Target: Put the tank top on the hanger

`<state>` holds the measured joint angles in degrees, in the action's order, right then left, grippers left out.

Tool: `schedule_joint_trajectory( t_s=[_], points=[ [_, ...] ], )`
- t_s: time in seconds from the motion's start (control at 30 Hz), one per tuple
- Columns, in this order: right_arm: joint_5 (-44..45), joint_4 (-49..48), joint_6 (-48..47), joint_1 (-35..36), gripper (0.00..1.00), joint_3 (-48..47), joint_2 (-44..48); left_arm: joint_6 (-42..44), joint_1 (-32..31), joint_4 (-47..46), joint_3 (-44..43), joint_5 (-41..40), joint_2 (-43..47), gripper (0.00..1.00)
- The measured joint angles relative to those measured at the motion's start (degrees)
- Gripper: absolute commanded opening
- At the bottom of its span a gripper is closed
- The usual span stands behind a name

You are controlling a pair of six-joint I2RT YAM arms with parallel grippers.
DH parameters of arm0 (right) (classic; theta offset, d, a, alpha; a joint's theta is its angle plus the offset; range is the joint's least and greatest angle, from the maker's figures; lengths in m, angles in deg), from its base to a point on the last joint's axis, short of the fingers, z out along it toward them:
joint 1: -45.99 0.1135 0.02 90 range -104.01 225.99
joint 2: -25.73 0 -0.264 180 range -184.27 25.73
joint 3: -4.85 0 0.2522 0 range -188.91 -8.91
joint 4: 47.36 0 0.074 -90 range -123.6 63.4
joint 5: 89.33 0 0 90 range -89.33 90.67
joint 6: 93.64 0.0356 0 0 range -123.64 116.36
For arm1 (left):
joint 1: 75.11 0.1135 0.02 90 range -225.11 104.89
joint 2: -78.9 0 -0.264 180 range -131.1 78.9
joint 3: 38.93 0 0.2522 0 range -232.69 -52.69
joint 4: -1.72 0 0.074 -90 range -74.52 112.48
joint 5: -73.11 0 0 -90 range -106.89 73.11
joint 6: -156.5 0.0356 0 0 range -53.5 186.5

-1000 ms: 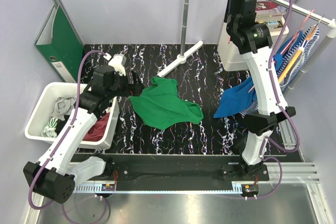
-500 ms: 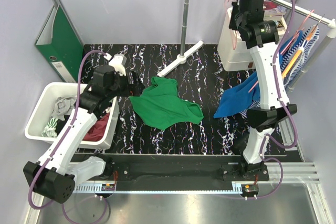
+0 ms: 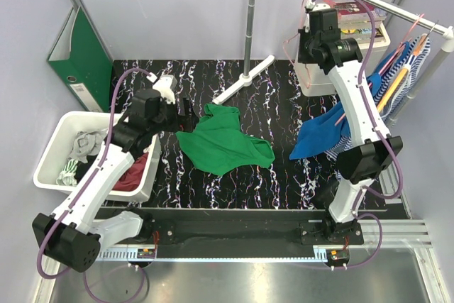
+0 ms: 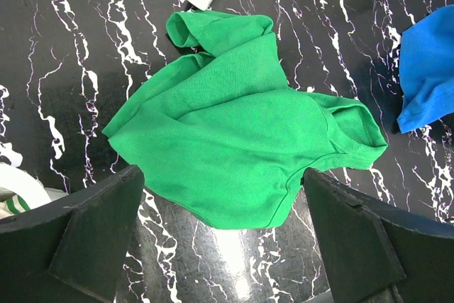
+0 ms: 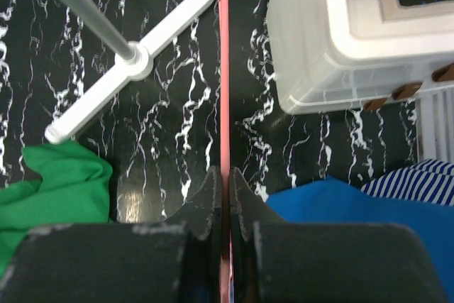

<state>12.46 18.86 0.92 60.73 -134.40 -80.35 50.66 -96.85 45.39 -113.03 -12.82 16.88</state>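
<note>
The tank top [image 3: 223, 141] lies crumpled at the middle of the worktop [image 3: 284, 175]. The left gripper [image 3: 184, 113] hovers over the top's left side, jaws spread wide and empty. The right gripper [image 5: 223, 177], raised near the far right corner, is pinched tight on the hanger [image 5: 223, 62].

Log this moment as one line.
left tool: open near tank top | right tool: shut on hanger | tank top: crumpled on table

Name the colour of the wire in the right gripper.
The hanger is salmon pink; right wrist view.
</note>
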Motion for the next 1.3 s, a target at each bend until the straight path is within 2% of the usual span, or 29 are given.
schedule_joint_trajectory(
  t_s=[0.13, 0.33, 0.53, 0.73, 0.83, 1.07, 1.3],
  points=[
    [-2.0, -1.7, 0.4, 0.0, 0.0, 5.7, 3.4, 0.3, -0.2, 0.0, 0.0, -0.6, 0.0, 0.99],
    [-3.5, -7.2, 0.9, 1.2, 0.0, 17.6, 13.3, 1.2, -2.4, 0.3, 0.0, -3.7, -1.8, 0.99],
    [-0.3, -11.4, 1.3, 9.5, 0.0, 27.8, 21.3, 1.7, -8.7, 2.5, 0.0, -8.3, -5.8, 0.99],
    [3.1, -12.9, 3.3, 17.4, 0.0, 38.1, 29.5, -1.3, -15.8, 5.5, 0.5, -11.8, -7.6, 0.99],
    [4.2, -13.5, 4.7, 19.1, 0.0, 43.2, 34.3, -5.3, -18.9, 4.5, 4.7, -13.8, -6.0, 0.99],
    [4.6, -14.2, 7.4, 20.6, 0.0, 53.2, 42.6, -14.5, -22.2, 1.1, 22.3, -14.5, -1.5, 0.97],
    [4.2, -14.0, 8.4, 20.7, 0.0, 58.4, 48.2, -18.7, -22.4, -6.4, 27.5, -14.6, -4.7, 0.95]
  ],
)
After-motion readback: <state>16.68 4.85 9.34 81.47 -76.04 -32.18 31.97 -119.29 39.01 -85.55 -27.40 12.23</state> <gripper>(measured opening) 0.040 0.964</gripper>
